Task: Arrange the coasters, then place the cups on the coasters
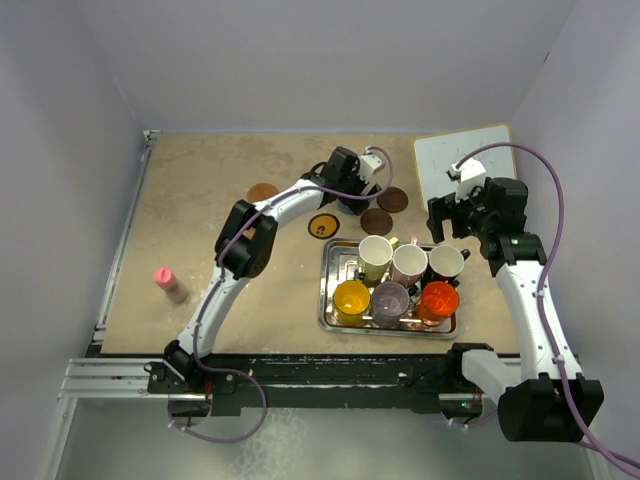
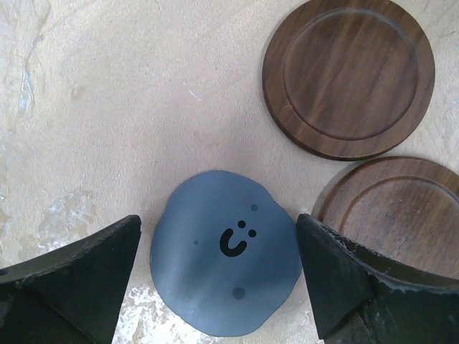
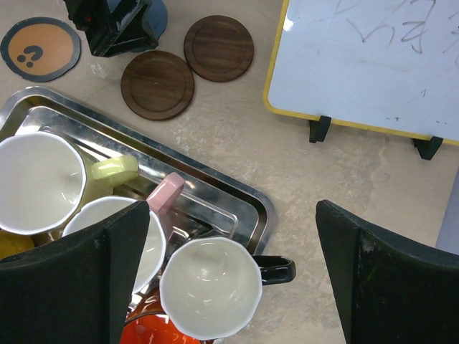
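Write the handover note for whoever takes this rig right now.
Left gripper: open, fingers straddling the blue coaster, which lies flat on the table.
Right gripper: open, empty, above the far right corner of the tray.
Coasters: two dark brown coasters beside the blue one; black-and-orange coaster and one orange-brown coaster nearby; a sixth is partly visible under the left arm.
Cups: all six in the tray.
Done: no cup placed yet.
Left: arrange coasters, move every cup.

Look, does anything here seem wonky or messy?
The blue coaster below the open left pincer looks wonky: its edge is wavy and lopsided, not a neat circle like the two dark brown coasters beside it. Nothing looks spilled or broken.
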### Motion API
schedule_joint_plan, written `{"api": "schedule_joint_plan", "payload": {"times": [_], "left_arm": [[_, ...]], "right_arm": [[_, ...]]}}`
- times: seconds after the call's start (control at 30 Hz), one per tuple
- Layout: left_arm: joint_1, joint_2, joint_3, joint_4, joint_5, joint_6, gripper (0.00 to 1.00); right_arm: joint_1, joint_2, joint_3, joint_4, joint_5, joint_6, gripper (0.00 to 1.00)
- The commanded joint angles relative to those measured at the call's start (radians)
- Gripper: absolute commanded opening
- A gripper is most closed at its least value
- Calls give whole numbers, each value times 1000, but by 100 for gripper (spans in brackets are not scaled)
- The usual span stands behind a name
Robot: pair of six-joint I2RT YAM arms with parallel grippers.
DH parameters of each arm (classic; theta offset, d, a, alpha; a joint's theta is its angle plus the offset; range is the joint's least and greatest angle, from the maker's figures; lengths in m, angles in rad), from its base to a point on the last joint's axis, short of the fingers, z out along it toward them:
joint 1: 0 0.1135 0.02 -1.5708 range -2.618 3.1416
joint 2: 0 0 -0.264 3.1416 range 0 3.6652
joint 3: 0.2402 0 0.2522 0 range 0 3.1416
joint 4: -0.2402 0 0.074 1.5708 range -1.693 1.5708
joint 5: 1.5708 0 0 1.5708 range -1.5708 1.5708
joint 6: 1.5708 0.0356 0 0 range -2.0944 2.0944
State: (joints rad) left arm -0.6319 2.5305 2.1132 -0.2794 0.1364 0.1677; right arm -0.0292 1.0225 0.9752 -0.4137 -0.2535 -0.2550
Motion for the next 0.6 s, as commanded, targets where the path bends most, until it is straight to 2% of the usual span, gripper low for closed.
{"api": "schedule_joint_plan", "payload": {"times": [0.0,0.23,0.57], "left_arm": [[20,-32,-86,-69,-33,31,83],[61,-97,-209,-49,-31,23,75],[158,-200,-402,-15,-23,9,73]], "right_arm": [[-5,-18,2,19,-11,-9,100],[-5,-18,2,19,-13,-7,100],[-5,-19,3,19,-16,-7,100]]}}
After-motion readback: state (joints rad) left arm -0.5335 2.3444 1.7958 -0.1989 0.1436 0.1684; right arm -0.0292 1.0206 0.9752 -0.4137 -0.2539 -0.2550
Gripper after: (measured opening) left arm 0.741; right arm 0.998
